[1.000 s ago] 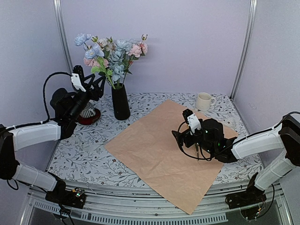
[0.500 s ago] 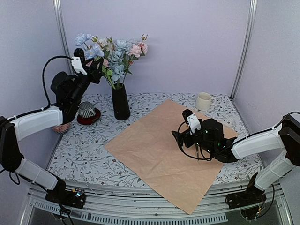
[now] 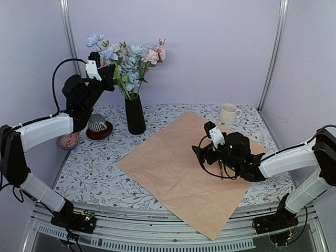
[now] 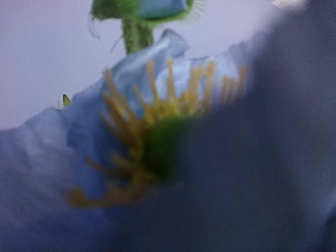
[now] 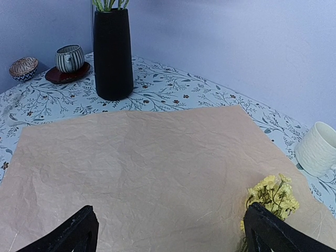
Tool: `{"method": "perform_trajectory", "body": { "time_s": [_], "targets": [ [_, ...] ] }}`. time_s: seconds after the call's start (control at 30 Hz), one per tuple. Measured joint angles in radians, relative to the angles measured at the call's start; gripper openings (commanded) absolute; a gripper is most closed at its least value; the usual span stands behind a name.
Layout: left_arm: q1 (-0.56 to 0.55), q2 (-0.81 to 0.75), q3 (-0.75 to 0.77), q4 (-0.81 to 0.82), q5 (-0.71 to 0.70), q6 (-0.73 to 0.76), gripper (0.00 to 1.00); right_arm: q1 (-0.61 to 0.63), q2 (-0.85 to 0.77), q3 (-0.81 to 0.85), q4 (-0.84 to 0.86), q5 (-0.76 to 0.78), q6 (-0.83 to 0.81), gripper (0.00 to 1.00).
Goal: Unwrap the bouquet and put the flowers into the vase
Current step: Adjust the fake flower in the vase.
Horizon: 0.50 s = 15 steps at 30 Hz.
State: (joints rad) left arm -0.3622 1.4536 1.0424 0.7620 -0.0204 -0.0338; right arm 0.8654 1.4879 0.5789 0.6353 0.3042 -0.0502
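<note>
1. Overhead, the flowers point(image 3: 128, 58) stand in the black vase point(image 3: 135, 113) at the back left of the table. The tan wrapping paper point(image 3: 178, 168) lies flat and open in the middle. Your left gripper point(image 3: 107, 71) is raised among the blue blooms with its jaws pressed together. You cannot tell from here whether a petal or stem is caught between them. Your right gripper point(image 3: 203, 153) hangs low over the paper, well apart from the vase.

2. In the left wrist view a blurred blue bloom point(image 4: 131, 136) with yellow stamens fills the lens, so the fingers cannot be made out. If anything is pinched, pulling the arm back could drag a stem out. It could also tip the tall, slim vase towards the striped cup point(image 3: 96, 122).

3. In the right wrist view the claw is spread wide and empty. A yellow flower cluster point(image 5: 270, 197) lies on the paper just beside its right finger, not yet in the vase, with the cream mug point(image 5: 317, 149) near it. If you close low, you will likely gather paper with the cluster. The paper would then be dragged across the table. Carrying the cluster to the vase also takes it towards your left arm, so move that arm away first.
</note>
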Motion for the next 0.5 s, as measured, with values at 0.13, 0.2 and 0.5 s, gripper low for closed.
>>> {"method": "perform_trajectory", "body": {
  "time_s": [0.13, 0.2, 0.5],
  "targets": [
    [0.001, 0.021, 0.046, -0.043, 0.0, 0.0, 0.0, 0.0, 0.0, 0.0, 0.0, 0.0, 0.0, 0.99],
    [0.001, 0.029, 0.064, -0.061, 0.0, 0.0, 0.0, 0.0, 0.0, 0.001, 0.0, 0.0, 0.0, 0.99],
    [0.001, 0.027, 0.083, -0.118, 0.002, -0.015, 0.45, 0.0, 0.002, 0.002, -0.001, 0.003, 0.0, 0.99]
  ]
}}
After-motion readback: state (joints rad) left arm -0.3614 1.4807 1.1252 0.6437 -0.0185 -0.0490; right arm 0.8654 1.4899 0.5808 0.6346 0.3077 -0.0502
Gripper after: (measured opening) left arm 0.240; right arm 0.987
